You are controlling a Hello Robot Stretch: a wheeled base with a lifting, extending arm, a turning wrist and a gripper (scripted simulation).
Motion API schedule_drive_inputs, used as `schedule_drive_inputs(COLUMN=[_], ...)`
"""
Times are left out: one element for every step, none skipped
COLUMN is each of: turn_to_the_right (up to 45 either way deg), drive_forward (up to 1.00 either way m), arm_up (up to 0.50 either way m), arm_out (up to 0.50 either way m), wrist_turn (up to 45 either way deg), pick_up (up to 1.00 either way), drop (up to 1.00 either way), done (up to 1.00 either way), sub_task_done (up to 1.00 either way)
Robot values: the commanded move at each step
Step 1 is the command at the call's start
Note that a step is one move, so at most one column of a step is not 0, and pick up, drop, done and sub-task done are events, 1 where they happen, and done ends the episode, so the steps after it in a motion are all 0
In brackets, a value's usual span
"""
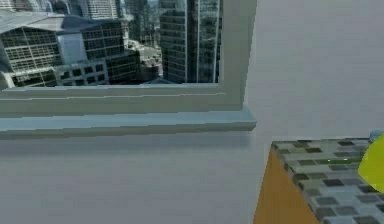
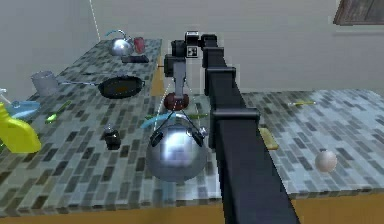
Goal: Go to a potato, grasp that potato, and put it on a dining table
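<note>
One brown lump (image 2: 178, 101), likely the potato, at the end effector (image 2: 178, 90): firm, light, rollable; grasp its middle; whether held, cannot tell.

The robot's black, square-sectioned telescoping arm (image 2: 243, 150) is built of nested box segments, each step slightly narrower than the last, with matte faces and paler glints along the edges. Near its far end sit two small white square tags (image 2: 192, 47) printed with black marks. The dark, blocky claw (image 2: 178, 90) has two thin greyish fingers
</note>
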Motion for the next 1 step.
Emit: schedule_drive_inputs(turn_to_the_right=[0.0], drive_forward=[0.00], arm_up=[0.00], arm_out=[0.00], wrist_turn=[45.0], pick_up=[0.00], drop=[0.00], done=[0.00], sub_task_done=[0.00])
